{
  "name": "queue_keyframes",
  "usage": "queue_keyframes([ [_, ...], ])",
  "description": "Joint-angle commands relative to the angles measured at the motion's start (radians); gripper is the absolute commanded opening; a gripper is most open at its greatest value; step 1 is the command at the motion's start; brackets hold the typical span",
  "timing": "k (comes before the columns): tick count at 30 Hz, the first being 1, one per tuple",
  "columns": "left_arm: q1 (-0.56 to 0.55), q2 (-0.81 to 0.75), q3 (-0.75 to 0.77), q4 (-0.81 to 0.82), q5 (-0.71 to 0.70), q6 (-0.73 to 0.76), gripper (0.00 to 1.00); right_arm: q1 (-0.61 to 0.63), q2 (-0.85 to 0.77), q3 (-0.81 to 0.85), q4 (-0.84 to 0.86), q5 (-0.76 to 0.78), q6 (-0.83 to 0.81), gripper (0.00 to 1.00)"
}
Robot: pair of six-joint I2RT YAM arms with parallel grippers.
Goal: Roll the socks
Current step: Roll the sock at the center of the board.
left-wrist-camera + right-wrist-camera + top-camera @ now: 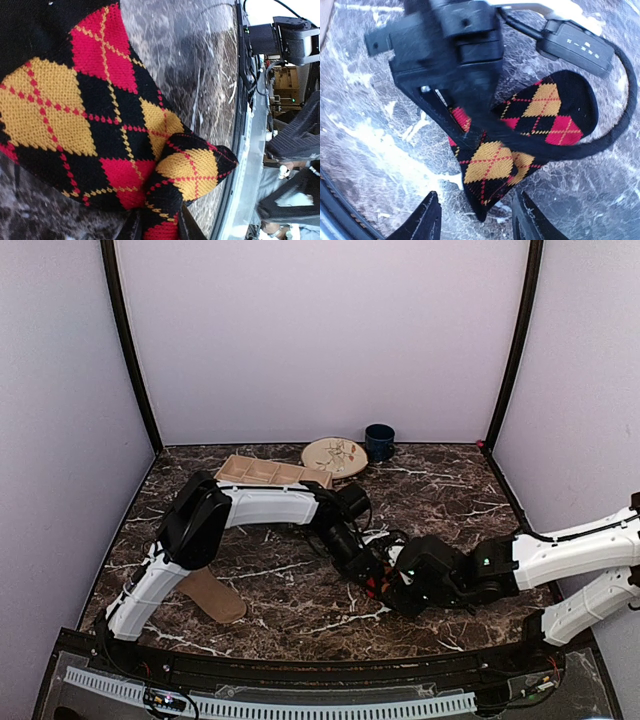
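Note:
A black sock with red and yellow argyle diamonds lies on the marble table at centre; it also shows in the right wrist view and, mostly hidden by the arms, in the top view. My left gripper is shut on a folded end of this sock, the fabric pinched between its fingers. Its body shows in the right wrist view. My right gripper is open, its fingers either side of the sock's near tip, just above the table. A tan sock lies flat at the front left.
A compartmented tan tray, a patterned round plate and a dark blue mug stand at the back of the table. Purple walls enclose the sides and back. The table's front rail runs along the near edge.

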Motion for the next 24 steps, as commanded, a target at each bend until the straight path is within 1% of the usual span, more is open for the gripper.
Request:
queue_keyframes([
  [1, 0.013, 0.06, -0.025, -0.159, -0.053, 0.053, 0.23, 0.051, 0.083, 0.057, -0.06, 0.135, -0.039, 0.48],
  [5, 0.024, 0.057, -0.024, -0.197, -0.046, 0.087, 0.23, 0.082, 0.147, 0.093, -0.069, 0.158, -0.071, 0.51],
  [10, 0.029, 0.057, -0.025, -0.216, -0.033, 0.111, 0.24, 0.106, 0.223, 0.129, -0.075, 0.174, -0.111, 0.52],
  [24, 0.035, 0.063, -0.021, -0.238, 0.004, 0.14, 0.24, 0.139, 0.317, 0.181, -0.08, 0.156, -0.152, 0.54],
])
